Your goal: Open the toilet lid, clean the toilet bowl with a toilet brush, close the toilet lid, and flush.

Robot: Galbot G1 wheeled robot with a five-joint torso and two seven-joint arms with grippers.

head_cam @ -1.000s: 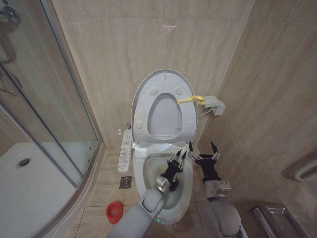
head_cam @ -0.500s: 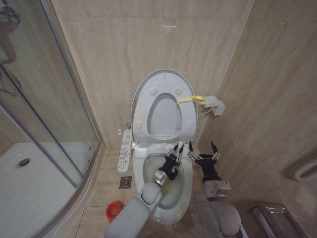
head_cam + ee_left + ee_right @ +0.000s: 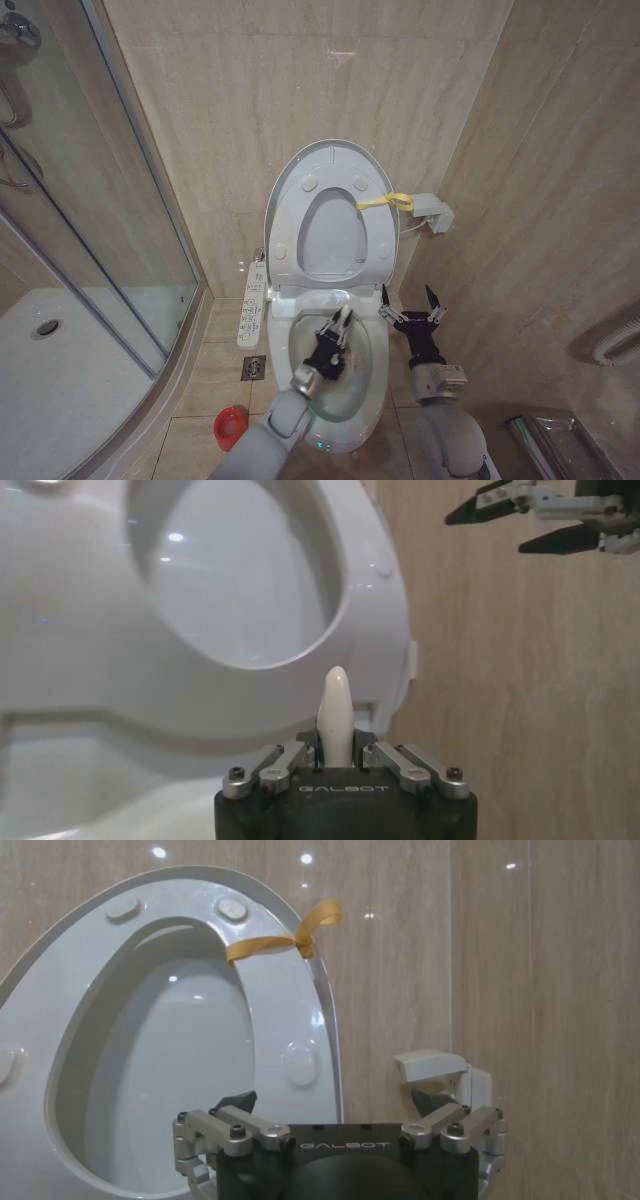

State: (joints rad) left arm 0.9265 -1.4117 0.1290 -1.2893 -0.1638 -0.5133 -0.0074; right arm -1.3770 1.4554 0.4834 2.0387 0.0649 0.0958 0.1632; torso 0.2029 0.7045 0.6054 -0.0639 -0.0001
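The toilet lid (image 3: 331, 158) stands raised against the wall, with the ring seat up against it and a yellow strap (image 3: 386, 201) at its edge. Below it lies the open toilet bowl (image 3: 366, 386). My left gripper (image 3: 340, 318) hangs over the bowl's middle, shut on the thin white handle of the toilet brush (image 3: 336, 701); the bristle head is hidden. In the left wrist view that gripper (image 3: 337, 751) faces the lid (image 3: 240, 592). My right gripper (image 3: 407, 298) waits open to the right of the bowl, and in its wrist view (image 3: 333, 1104) it faces the lid (image 3: 190, 1080) and strap (image 3: 290, 937).
A red cup holder (image 3: 230, 428) stands on the floor left of the bowl, near a floor drain (image 3: 254, 368). A white control panel (image 3: 253, 303) sits at the bowl's left side. A glass shower enclosure (image 3: 90, 230) fills the left. A white box (image 3: 433, 212) hangs on the wall.
My left gripper has moved left over the bowl with the brush handle in it. The right arm has not moved.
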